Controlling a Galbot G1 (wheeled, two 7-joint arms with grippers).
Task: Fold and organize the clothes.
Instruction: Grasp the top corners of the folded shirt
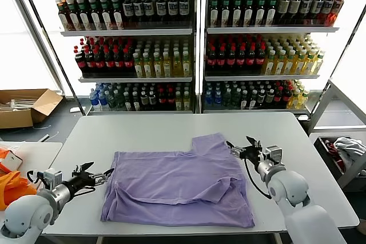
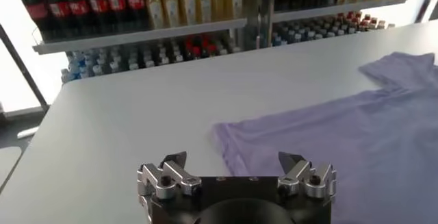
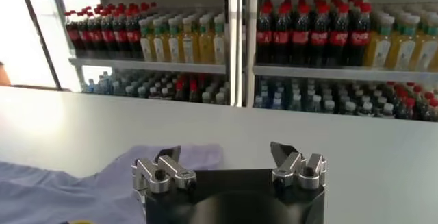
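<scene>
The lavender T-shirt [image 1: 180,184] lies spread plain side up on the white table [image 1: 143,132], partly folded, with one sleeve [image 1: 210,143] sticking out toward the shelves. My left gripper [image 1: 98,177] is open and empty, just off the shirt's left edge. In the left wrist view the left gripper [image 2: 233,162] faces the shirt [image 2: 342,143] near its corner. My right gripper [image 1: 241,147] is open and empty beside the sleeve at the shirt's right. In the right wrist view the right gripper [image 3: 226,154] has the shirt's sleeve [image 3: 198,155] just behind one fingertip.
Drink shelves [image 1: 200,44] stand behind the table. An orange bag [image 1: 12,187] lies on a side table at the left, with a cardboard box [image 1: 26,107] on the floor beyond. A bin with cloth [image 1: 343,152] stands at the right.
</scene>
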